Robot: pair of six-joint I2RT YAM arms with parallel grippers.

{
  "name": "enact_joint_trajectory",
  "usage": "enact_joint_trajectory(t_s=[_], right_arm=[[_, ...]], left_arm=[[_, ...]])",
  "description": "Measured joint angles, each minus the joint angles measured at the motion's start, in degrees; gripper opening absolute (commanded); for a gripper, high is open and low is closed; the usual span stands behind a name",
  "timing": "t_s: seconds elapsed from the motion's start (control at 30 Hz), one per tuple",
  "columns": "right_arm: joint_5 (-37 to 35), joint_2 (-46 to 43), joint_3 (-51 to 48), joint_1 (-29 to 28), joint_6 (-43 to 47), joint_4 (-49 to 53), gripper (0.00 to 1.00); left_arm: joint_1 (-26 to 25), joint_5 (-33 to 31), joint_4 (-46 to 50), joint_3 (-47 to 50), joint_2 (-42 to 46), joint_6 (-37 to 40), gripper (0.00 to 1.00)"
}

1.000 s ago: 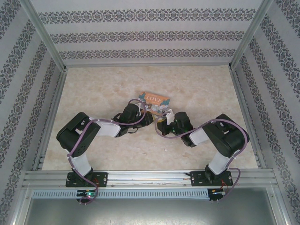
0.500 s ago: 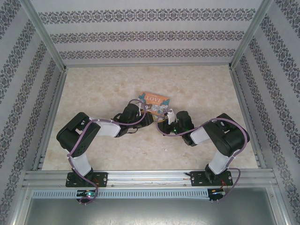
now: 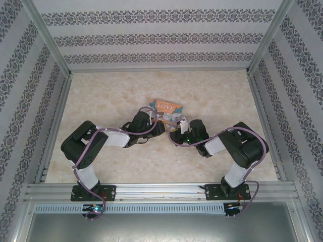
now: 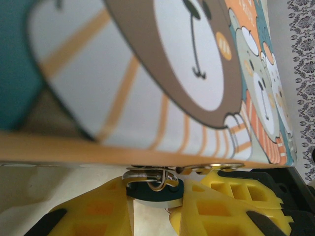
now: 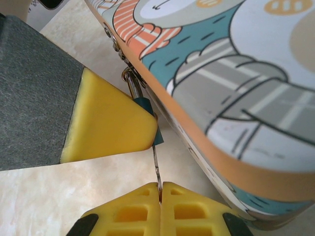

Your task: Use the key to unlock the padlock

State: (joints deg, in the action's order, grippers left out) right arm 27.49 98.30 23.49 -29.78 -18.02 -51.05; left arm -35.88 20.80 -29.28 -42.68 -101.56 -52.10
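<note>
Right claw (image 5: 160,191), pinched shut on the key (image 5: 156,164), had edged up to the padlock (image 5: 144,104) gripped in the left claw (image 4: 153,199); turning looked next

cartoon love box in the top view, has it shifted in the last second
No: the rectangular cartoon-printed LOVE box keeps its spot and angle near the middle of the table.

free: table (image 3: 101,96) beyond and beside box (image 3: 169,107) | blocked: near edge — left fingers (image 4: 93,211) on padlock (image 4: 152,190), right fingers (image 5: 133,211) on key (image 5: 157,172)
</note>
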Motion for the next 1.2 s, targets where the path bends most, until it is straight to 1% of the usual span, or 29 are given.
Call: enact_joint_trajectory(t_s=[0.8, 1.2], right_arm=[[-1.53, -1.51, -0.39, -0.85, 0.68, 2.01, 0.0], [-4.37, -4.0, 1.03, -1.53, 7.08, 7.15, 0.0]], left_arm=[[0.02, 1.11, 0.66, -0.11, 0.0, 0.39, 0.23], [0.37, 1.84, 0.63, -0.11, 0.28, 1.07, 0.23]])
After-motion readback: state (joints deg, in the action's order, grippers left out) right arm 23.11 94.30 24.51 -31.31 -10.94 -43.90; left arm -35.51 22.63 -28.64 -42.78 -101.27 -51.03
